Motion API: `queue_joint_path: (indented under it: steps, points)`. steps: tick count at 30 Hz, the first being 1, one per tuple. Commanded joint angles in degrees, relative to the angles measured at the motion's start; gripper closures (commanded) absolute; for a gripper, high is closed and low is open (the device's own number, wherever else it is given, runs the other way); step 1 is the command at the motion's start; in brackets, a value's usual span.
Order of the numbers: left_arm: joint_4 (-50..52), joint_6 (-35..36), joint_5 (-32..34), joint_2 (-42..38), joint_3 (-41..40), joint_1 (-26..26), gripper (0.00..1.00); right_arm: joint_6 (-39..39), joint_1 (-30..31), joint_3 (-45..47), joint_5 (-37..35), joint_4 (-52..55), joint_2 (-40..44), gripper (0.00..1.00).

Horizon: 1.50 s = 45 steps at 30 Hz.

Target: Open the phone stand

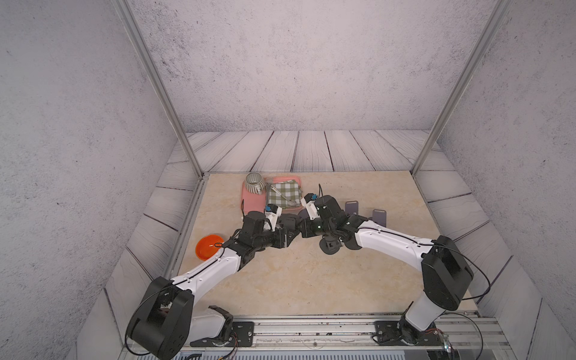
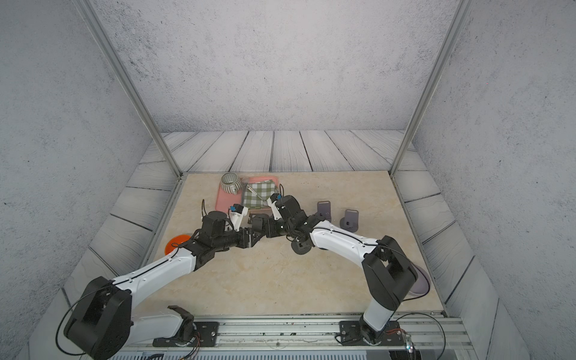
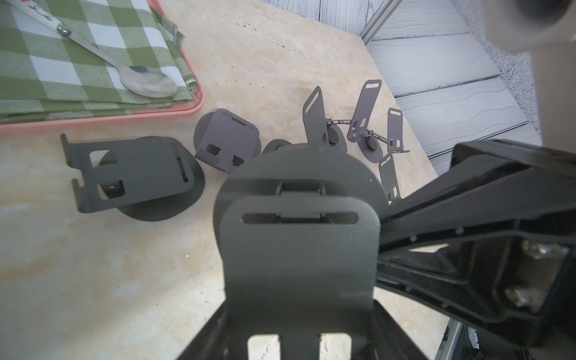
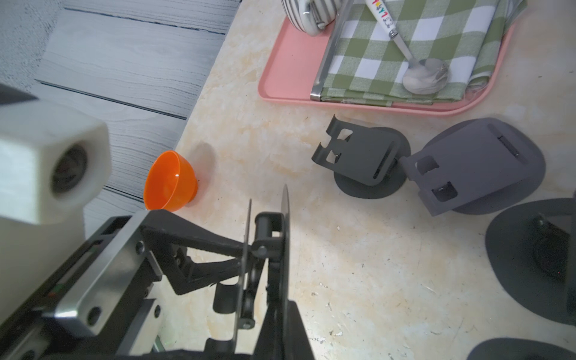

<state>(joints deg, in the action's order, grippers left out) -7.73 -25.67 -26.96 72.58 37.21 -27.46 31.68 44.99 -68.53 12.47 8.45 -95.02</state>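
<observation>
- Far left edge of the table [image 1: 311, 280]: an orange bowl [image 1: 209, 247] sits clear of both arms.
- Back, left of centre: a pink tray [image 1: 251, 204] carries a striped mug [image 1: 255, 182] in its left corner. A folded green check cloth [image 1: 283, 194] lies on the right half, with a spoon [image 3: 149, 82] on top of it.
- Just in front of the tray, a folded black stand [image 4: 364, 159] and a folded grey stand [image 4: 473, 165] lie flat on the table, side by side.
- The left gripper [image 3: 299, 330] reaches in from the left to table centre. Its jaws are about half spread and clamped across the slotted plate of the phone stand [image 3: 299, 237].
- The phone stand is off the table, held between the two grippers at mid-table, in front of the tray. Edge-on in the right wrist view, its two plates run near parallel with a narrow gap and the hinge between them, so it is barely opened.
- The right gripper [image 4: 282, 299] comes in from the right, with its jaws pinched fully together on the thin edge of the stand's other plate.
- Under the right forearm, a black stand [image 1: 329, 246] rests on its round base.
- Right of centre, an upright grey stand [image 1: 352, 207] and a second upright grey stand [image 1: 379, 215] are both unfolded, near each other and untouched.
</observation>
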Motion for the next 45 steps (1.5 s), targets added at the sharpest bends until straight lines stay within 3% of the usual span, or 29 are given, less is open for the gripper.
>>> queue_joint_path:
  steps: [1,15,27,39,45]
  points:
    - [-3.3,1.7,-4.8,-1.8,1.1,-0.7,0.63,-6.6,-0.5,-0.4,-11.2,7.6,1.0,1.00]
    - [-3.2,2.1,-5.3,-0.3,1.7,-0.7,0.63,-18.0,-0.5,-1.1,-30.2,12.9,5.7,0.99]
    - [-3.0,2.0,-6.4,0.6,2.6,-0.7,0.63,-20.3,-0.5,-1.5,-32.6,13.4,6.5,0.98]
    - [-2.2,2.1,-6.0,-0.5,2.1,-0.7,0.63,-22.6,-0.9,-4.6,-40.1,16.9,5.7,0.97]
    - [-2.3,2.1,-5.9,-0.5,1.8,-0.7,0.63,-22.2,-1.0,-4.3,-35.1,16.6,5.6,0.96]
